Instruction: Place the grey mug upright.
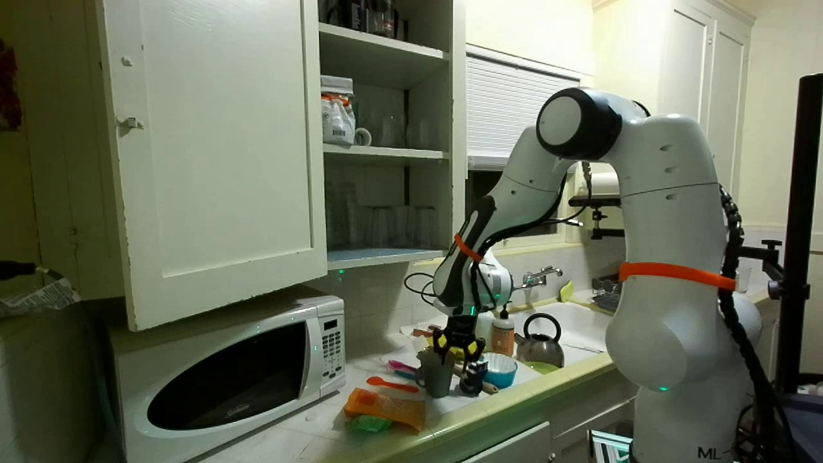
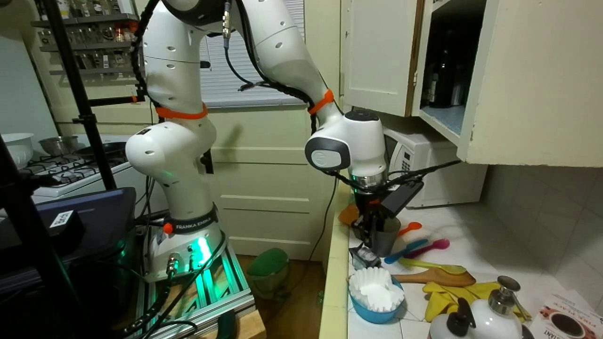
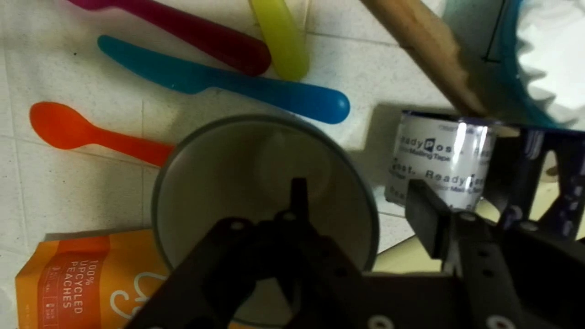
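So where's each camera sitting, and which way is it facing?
In an exterior view: near the microwave, facing the sink; arm shows.
In an exterior view: near pump bottles, facing the microwave; arm and base show.
Wrist view: at the arm's end, facing down into the grey mug; gripper shows.
Both exterior views show arm, grey mug and microwave.

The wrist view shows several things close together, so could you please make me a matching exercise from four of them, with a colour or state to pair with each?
Column one
1. grey mug
2. knife
3. pouch
4. claw

Column two
A. orange, printed with the word PEACHES
B. open, astride the grey mug's rim in this view
C. round mouth facing this view
D. blue

Right pairs: 1-C, 2-D, 3-A, 4-B
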